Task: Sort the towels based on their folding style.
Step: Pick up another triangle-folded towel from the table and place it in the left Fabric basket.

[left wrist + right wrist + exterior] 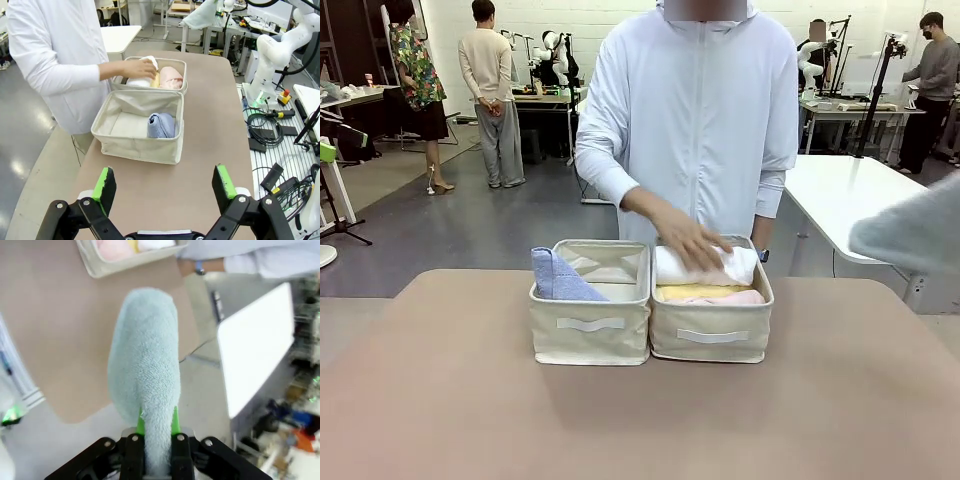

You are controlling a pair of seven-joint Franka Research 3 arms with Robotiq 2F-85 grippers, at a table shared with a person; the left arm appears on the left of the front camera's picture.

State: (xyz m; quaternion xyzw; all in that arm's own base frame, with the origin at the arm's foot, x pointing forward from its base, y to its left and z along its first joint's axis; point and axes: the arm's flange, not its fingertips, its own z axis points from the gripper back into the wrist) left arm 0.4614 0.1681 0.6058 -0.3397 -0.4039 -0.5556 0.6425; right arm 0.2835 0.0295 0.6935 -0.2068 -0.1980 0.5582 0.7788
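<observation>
Beige table (640,420), grey workshop floor (470,220); left end effector (164,175) spread, right end effector (158,425) pinching teal towel (145,365)

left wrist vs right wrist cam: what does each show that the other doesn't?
Left wrist, not right: the open left end effector, the nearer bin holding a blue towel, the person's hand on a white towel. Right wrist, not left: the right end effector up close, shut on a green towel, a band on the person's wrist. Both: the brown table, the farther bin with the pink towel, probably the green towel too.
</observation>
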